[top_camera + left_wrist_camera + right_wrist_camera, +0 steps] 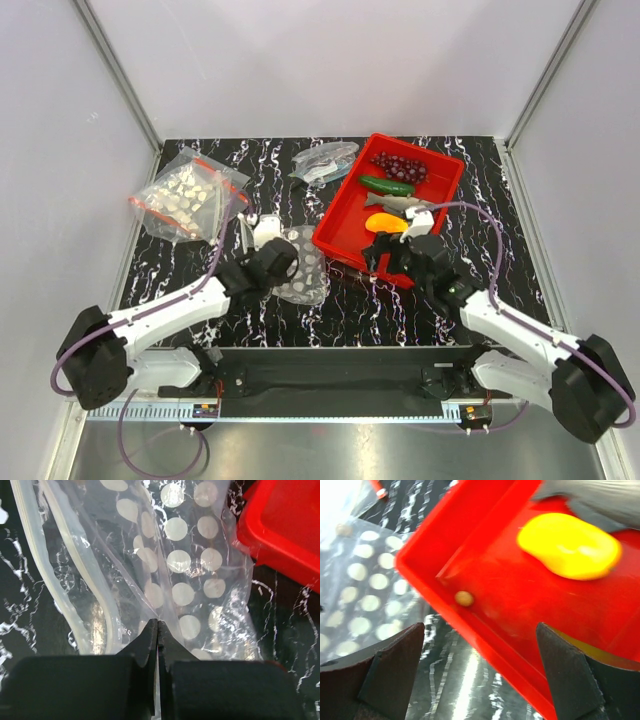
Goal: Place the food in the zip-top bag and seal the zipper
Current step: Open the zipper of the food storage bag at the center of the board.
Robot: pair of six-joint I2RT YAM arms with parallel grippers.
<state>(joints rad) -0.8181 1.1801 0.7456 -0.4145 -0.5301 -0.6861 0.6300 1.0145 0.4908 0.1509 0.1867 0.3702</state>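
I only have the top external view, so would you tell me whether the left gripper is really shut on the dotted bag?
Observer: Yes; the left wrist view shows the left gripper shut, pinching a fold of the zip-top bag.
Operator: Thanks. Is the right gripper holding anything?
Observer: No; the right gripper is open, the red tray's rim showing between its fingers.
Operator: Anything small I miss?
Observer: A small beige bead lies inside the tray's corner.

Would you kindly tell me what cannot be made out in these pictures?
Left wrist view: how much dotted bag the left end effector pinches; its fingers cover it.
Right wrist view: grey fish, blurred, cut by the top edge.
Right wrist view: beige bead in the red tray, too blurred to identify.
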